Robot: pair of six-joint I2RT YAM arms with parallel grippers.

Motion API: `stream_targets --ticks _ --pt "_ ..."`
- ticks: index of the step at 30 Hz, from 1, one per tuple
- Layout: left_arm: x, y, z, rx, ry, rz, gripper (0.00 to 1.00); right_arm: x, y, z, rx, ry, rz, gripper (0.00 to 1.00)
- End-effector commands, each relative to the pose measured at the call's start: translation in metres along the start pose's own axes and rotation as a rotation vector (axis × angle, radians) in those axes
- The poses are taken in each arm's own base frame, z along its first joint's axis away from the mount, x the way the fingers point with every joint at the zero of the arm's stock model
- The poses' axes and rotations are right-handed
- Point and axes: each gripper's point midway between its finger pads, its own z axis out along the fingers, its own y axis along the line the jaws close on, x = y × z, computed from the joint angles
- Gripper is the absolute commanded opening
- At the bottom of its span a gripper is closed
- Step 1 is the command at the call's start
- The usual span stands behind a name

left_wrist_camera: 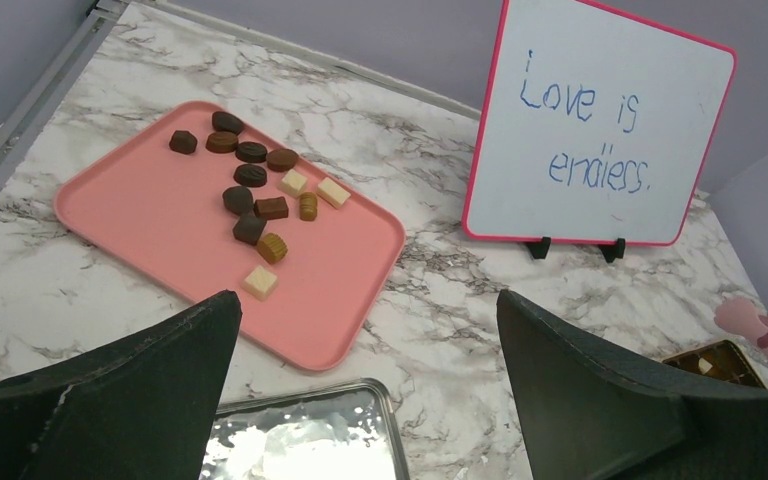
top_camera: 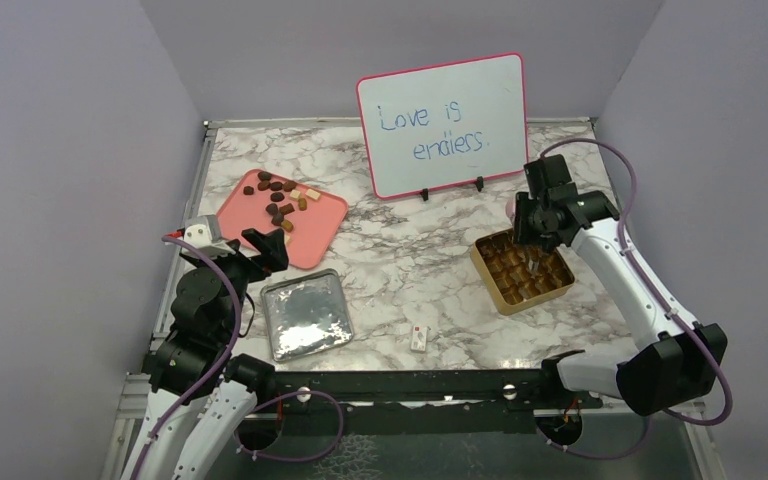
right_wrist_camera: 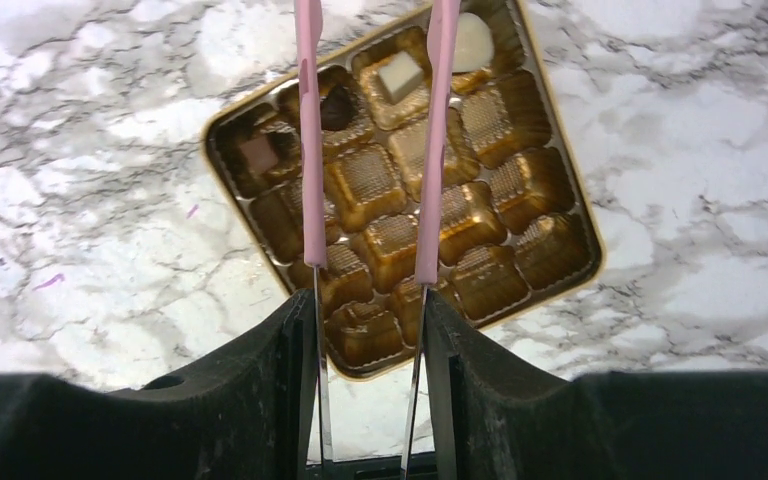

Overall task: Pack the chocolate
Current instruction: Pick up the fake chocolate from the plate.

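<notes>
Marble table [top_camera: 400,265] between lavender walls, seen from above. At back centre, whiteboard [top_camera: 445,125], upright, lettered "Love is endless." At back left, pink tray [top_camera: 318,232] carrying most of the chocolate [top_camera: 280,198], loose, bunched toward the far half. Just near of the tray, silver lid [top_camera: 305,315], flat; to its right, white tag [top_camera: 419,338]. At right, gold box [top_camera: 505,293], well apart from the tray. Left gripper [top_camera: 266,247] at the tray's near edge, jaws wide, nothing between them. Right gripper [top_camera: 534,243] pointing down over the box, closed on pink tongs [top_camera: 532,266].

Left wrist view. Both fingers [left_wrist_camera: 140,390] at the lower corners, spread wide, empty. Beyond them, the tray with a dozen or so pieces: mostly dark brown, some tan, three cream squares, none touching the fingers. Lid edge at bottom centre; whiteboard at upper right; corner of the box at far right, beside a blurred pink shape, not identifiable.

Right wrist view. Black fingers [right_wrist_camera: 260,390] pinching the tongs near the middle, pink arms side by side, running up and out of frame, tips hidden; load between the tips, if any, not determinable. Below, the box, tilted in view, with a few pieces in cells along its far edge: one cream square, one cream round, one dark, one brownish. Other cells visible as ribbed gold liner.
</notes>
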Motion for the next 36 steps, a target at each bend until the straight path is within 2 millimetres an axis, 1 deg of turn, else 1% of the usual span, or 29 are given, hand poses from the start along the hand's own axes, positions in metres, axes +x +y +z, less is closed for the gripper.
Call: stream_targets --ticks 1,6,9,13,16,17,19,24,26,30,35,36 --pt "-0.006 0.000 0.000 0.000 -0.034 -0.002 0.99 -0.028 0.026 -0.019 -0.168 -0.114 -0.015 0.44" --pt "-0.007 0.002 -0.001 -0.004 -0.043 -0.005 0.99 -0.036 0.054 -0.028 -0.316 -0.160 -0.039 0.42" --pt "-0.008 0.002 -0.002 -0.007 -0.048 -0.005 0.99 -0.035 0.073 -0.029 -0.381 -0.164 -0.061 0.42" --pt "-0.010 0.004 -0.003 -0.013 -0.057 -0.008 0.99 -0.026 0.103 -0.025 -0.420 -0.144 -0.123 0.42" --pt "-0.012 0.004 -0.004 -0.016 -0.065 -0.009 0.99 -0.016 0.132 -0.024 -0.459 -0.132 -0.180 0.42" --pt "-0.013 0.005 -0.005 -0.015 -0.069 -0.012 0.99 -0.015 0.137 -0.020 -0.446 -0.136 -0.194 0.42" --pt "-0.015 0.006 -0.007 -0.018 -0.081 -0.018 0.99 -0.011 0.154 -0.018 -0.457 -0.141 -0.232 0.42" --pt "-0.022 0.010 -0.012 -0.031 -0.115 -0.029 0.99 -0.001 0.203 -0.017 -0.505 -0.142 -0.341 0.42" --pt "-0.025 0.011 -0.014 -0.036 -0.128 -0.035 0.99 0.003 0.225 -0.021 -0.527 -0.147 -0.383 0.42" --pt "-0.031 0.015 -0.018 -0.054 -0.153 -0.043 0.99 0.008 0.277 -0.029 -0.599 -0.178 -0.468 0.42" --pt "-0.037 0.021 -0.025 -0.076 -0.187 -0.058 0.99 0.022 0.339 -0.033 -0.653 -0.193 -0.585 0.42" --pt "-0.039 0.023 -0.027 -0.080 -0.196 -0.064 0.99 0.021 0.352 -0.037 -0.667 -0.208 -0.605 0.42"
